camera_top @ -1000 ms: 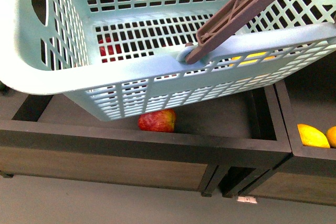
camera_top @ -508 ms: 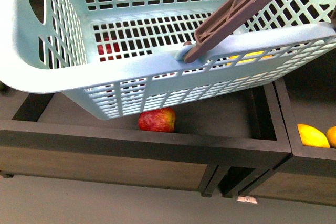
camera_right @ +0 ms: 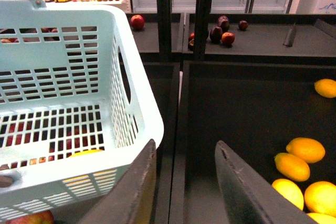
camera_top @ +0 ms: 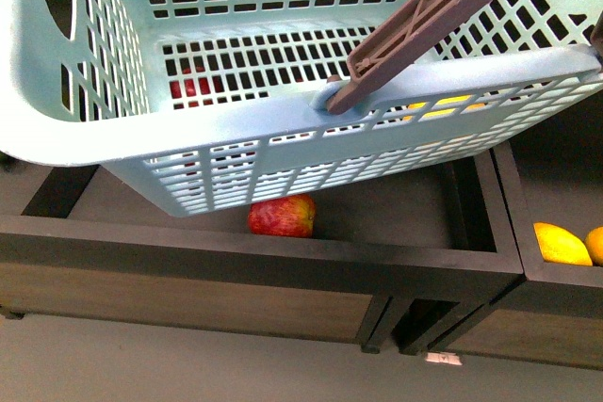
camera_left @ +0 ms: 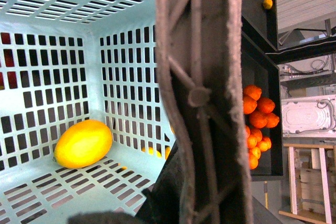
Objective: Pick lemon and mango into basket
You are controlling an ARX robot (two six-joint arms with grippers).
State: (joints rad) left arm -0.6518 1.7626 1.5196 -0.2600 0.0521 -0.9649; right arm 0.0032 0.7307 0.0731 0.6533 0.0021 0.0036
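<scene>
The light teal basket [camera_top: 283, 138] hangs tilted above the dark crates and fills the upper front view. My left gripper [camera_left: 197, 200] is shut on the basket's brown hoop handle [camera_left: 205, 93]. A roundish yellow-orange fruit, by its look the lemon [camera_left: 83, 143], lies on the basket floor. A red fruit with yellow patches [camera_top: 281, 216] lies in the crate under the basket; I cannot tell if it is the mango. My right gripper [camera_right: 186, 148] is open and empty, beside the basket's corner [camera_right: 147, 124], above the divider between two crates.
Oval yellow lemons [camera_right: 299, 158] lie in the right crate and also show in the front view [camera_top: 562, 244]. Several oranges [camera_left: 257, 124] fill another crate. Dark red fruits [camera_right: 223, 32] sit on a far shelf. The crate's dark front wall [camera_top: 283, 256] runs below the basket.
The basket has shifted a little to the left in the front view. The red fruit beneath it has not moved.
</scene>
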